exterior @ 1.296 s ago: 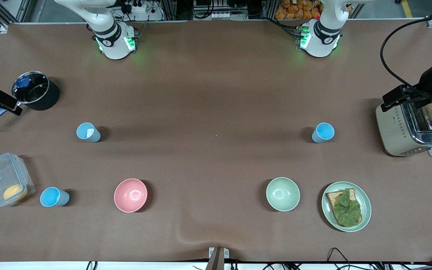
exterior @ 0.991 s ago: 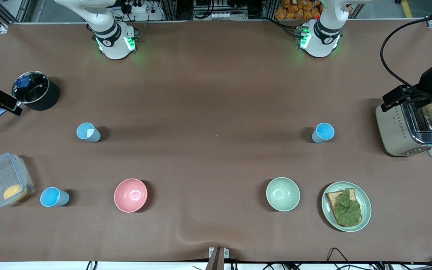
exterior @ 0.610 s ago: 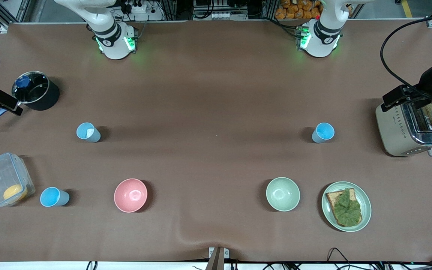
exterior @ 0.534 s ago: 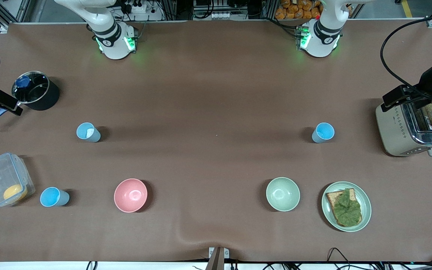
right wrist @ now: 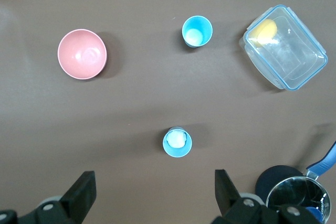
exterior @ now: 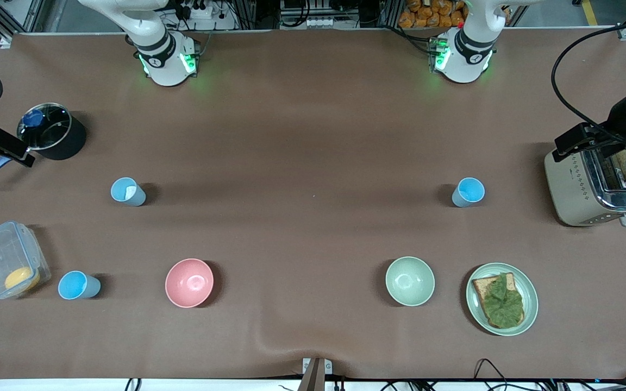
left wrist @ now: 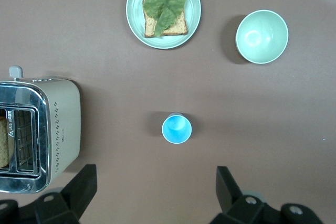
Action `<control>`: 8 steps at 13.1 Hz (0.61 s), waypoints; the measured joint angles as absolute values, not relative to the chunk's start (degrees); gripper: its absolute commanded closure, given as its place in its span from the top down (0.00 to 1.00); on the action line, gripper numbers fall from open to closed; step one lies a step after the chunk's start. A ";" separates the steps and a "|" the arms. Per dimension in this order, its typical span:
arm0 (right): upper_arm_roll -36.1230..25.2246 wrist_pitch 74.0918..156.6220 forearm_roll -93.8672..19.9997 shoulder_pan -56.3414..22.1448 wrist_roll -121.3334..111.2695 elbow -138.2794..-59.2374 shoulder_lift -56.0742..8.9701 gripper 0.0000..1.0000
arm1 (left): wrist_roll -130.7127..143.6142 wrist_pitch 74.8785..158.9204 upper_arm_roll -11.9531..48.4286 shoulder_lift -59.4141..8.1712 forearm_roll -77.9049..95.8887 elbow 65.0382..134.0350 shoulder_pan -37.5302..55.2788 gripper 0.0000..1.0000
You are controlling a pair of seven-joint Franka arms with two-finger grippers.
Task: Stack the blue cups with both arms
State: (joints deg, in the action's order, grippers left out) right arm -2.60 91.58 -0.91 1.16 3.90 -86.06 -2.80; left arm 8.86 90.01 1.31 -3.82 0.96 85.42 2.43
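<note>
Three blue cups stand upright on the brown table. The one with a white fleck inside (exterior: 127, 191) (right wrist: 177, 142) is toward the right arm's end. A bright one (exterior: 77, 285) (right wrist: 197, 31) is nearer the front camera, beside the clear box. Another bright one (exterior: 468, 191) (left wrist: 176, 128) is toward the left arm's end. My left gripper (left wrist: 156, 177) hangs high over bare table beside that cup, open and empty. My right gripper (right wrist: 155, 179) hangs high beside the flecked cup, open and empty. The arm bases (exterior: 163, 54) (exterior: 462, 51) and both grippers show in the front view.
A pink bowl (exterior: 189, 282) and a pale green bowl (exterior: 409, 281) sit nearer the front camera. A plate with toast and lettuce (exterior: 501, 298) and a toaster (exterior: 595, 187) are at the left arm's end. A pot (exterior: 52, 133) and a clear box (exterior: 6, 260) are at the right arm's end.
</note>
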 measured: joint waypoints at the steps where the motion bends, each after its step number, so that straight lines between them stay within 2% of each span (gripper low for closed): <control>1: -2.60 91.58 -0.85 0.97 3.90 -86.06 -2.78 1.00 | 8.86 90.01 1.31 -3.82 0.96 85.42 2.43 1.00; 8: -3.29 91.57 -0.72 0.93 3.90 -86.07 -2.80 1.00 | 8.86 90.01 1.31 -3.82 0.96 85.42 2.43 1.00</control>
